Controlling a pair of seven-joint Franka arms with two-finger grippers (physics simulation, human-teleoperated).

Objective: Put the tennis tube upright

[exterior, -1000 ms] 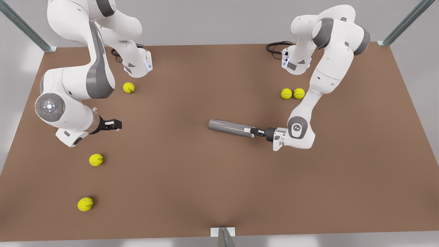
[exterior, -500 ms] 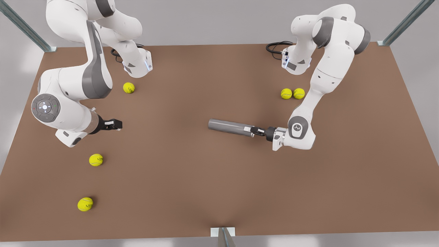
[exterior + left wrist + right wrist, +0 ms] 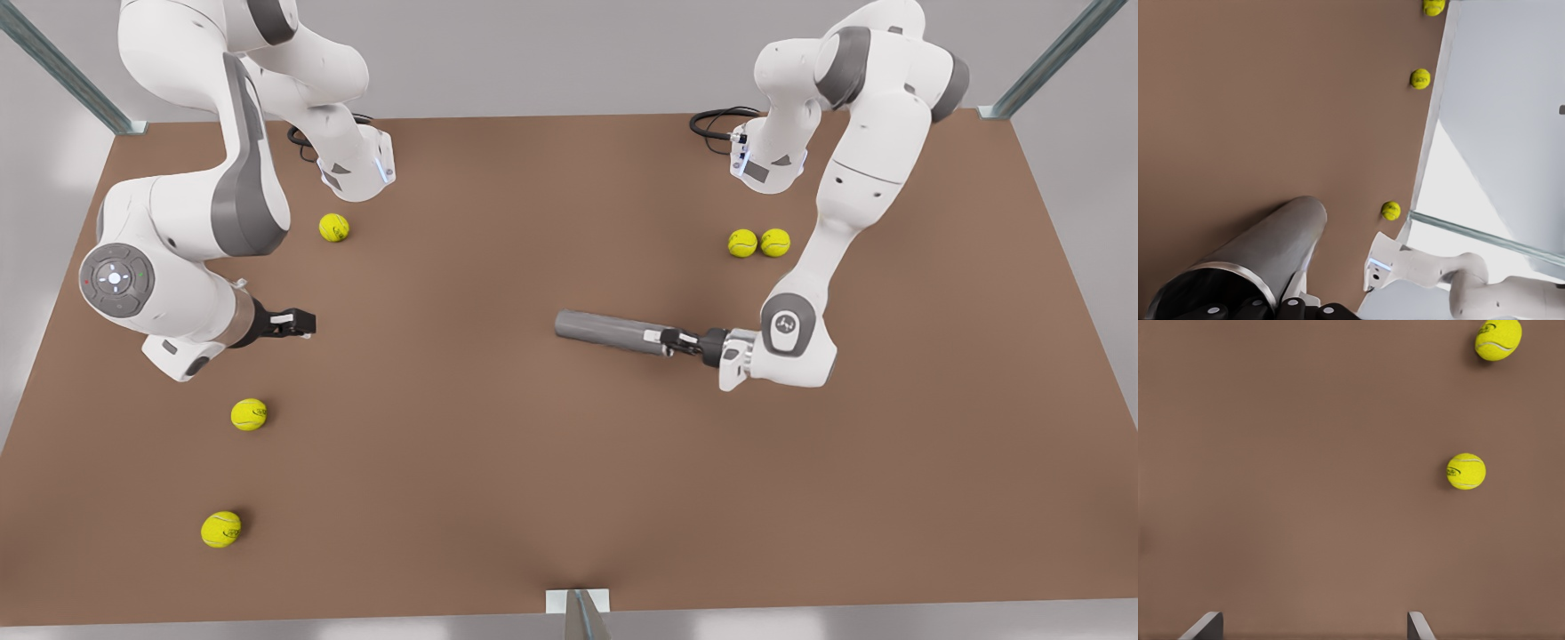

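Where left pincer [image 3: 669,340] grips, tennis tube [image 3: 609,331] rim hidden

Five tennis balls [image 3: 249,414] lie on the brown table [image 3: 498,480].

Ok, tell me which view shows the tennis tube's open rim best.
The left wrist view: the tennis tube runs away from the camera, its lighter rim close up with the left hand shut on that end. The front view shows the tube held over the brown table, the rim hidden behind that hand.
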